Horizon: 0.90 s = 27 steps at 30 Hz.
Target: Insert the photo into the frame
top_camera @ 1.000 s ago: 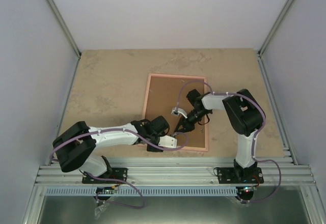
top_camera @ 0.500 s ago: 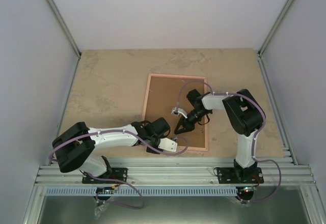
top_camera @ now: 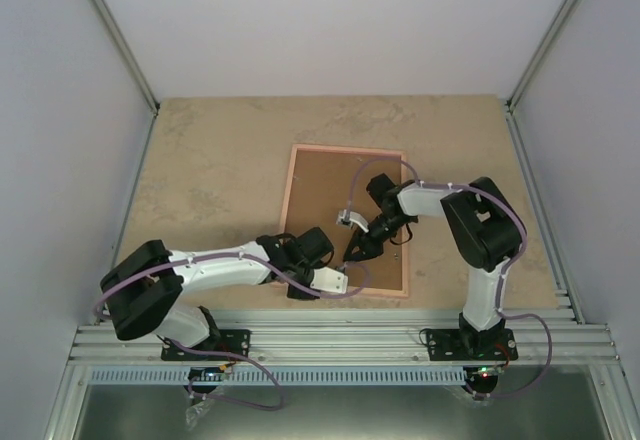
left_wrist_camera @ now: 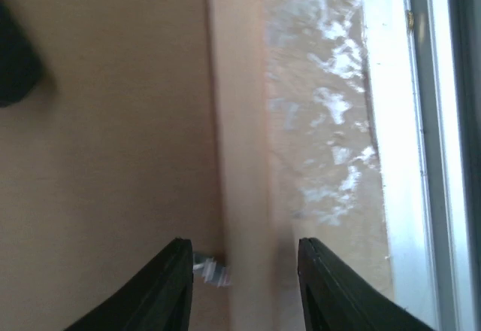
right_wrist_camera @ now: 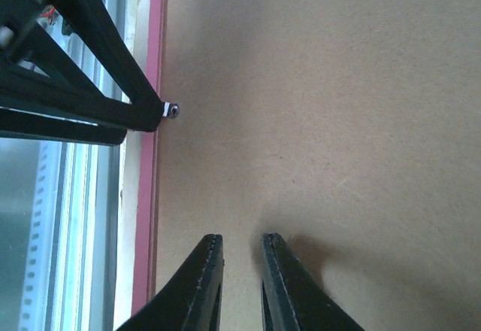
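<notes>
The pink frame [top_camera: 288, 195] lies flat on the table with a plain brown backing board [top_camera: 325, 190] filling it. The photo is hidden. My left gripper [top_camera: 340, 280] is low over the frame's near edge. In the left wrist view its jaws [left_wrist_camera: 244, 252] stand open on either side of the pink rail [left_wrist_camera: 237, 158], with a small metal tab [left_wrist_camera: 210, 268] beside the left finger. My right gripper [top_camera: 352, 253] points down at the board [right_wrist_camera: 323, 105]. Its fingers [right_wrist_camera: 242, 241] are only narrowly open, with nothing between them.
The beige table [top_camera: 220, 170] extends left of and behind the frame. An aluminium rail [top_camera: 340, 335] runs along the near edge, close in front of the left gripper. The left gripper's dark fingers [right_wrist_camera: 83, 83] cross the right wrist view near the frame's rim [right_wrist_camera: 150, 158].
The left gripper's jaws narrowed, then widened again over the frame's near edge, shifting slightly. The right gripper has barely moved.
</notes>
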Motion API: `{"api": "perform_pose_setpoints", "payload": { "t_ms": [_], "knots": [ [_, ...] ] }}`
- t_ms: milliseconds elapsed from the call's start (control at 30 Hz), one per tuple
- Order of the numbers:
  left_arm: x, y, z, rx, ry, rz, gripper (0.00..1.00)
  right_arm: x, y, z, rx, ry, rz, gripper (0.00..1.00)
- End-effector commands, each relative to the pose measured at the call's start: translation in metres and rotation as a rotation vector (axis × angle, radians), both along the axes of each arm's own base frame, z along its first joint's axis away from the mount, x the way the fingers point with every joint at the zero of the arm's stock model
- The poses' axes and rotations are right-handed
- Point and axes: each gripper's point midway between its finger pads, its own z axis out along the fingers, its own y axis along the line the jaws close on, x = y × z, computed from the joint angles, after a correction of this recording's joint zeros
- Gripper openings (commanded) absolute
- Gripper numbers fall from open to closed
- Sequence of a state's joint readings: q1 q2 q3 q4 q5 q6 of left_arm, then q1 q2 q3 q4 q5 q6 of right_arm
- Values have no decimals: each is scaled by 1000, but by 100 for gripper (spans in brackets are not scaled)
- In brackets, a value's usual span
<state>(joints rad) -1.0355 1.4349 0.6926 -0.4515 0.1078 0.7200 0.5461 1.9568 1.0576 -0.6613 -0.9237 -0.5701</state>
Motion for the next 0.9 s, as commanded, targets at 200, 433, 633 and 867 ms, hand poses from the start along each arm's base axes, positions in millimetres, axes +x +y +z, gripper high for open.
{"api": "perform_pose_setpoints", "payload": {
  "t_ms": [200, 433, 633, 867],
  "knots": [
    [83, -5, 96, -282, 41, 390, 66, 108, -25, 86, 61, -331, -168, 52],
    [163, 31, 110, -390, 59, 741, 71, 230, -69, 107, -26, -559, -413, 68],
    [192, 41, 107, -434, 113, 858, 72, 292, -77, 99, -110, -672, -470, 77],
    [211, 52, 97, -448, 158, 923, 72, 327, -73, 67, -157, -692, -413, 81]
  ]
}}
